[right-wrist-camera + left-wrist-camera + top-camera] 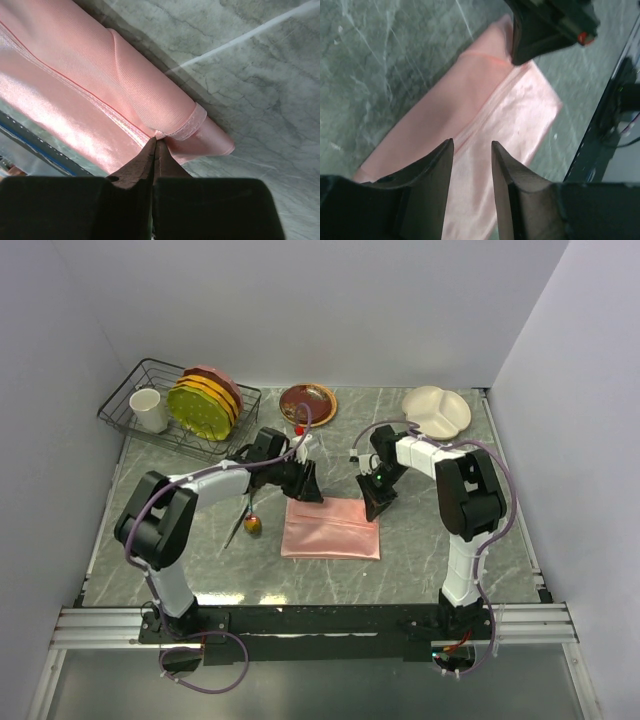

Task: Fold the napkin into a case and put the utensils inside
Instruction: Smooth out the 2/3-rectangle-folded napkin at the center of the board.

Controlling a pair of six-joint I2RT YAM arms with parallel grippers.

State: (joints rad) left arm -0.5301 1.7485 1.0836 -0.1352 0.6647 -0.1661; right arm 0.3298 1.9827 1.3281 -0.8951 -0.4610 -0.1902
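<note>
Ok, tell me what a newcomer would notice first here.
The salmon-pink napkin, folded to a rectangle, glows at the middle of the table. The left gripper hangs open over it, while the right gripper is shut at its hem. The gold utensils lie just left of it, and bright plates stand in a far-left rack.

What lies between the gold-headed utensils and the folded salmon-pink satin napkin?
Only bare grey marble table, seen in the top external view, separates the gold-headed utensils and pink napkin.
</note>
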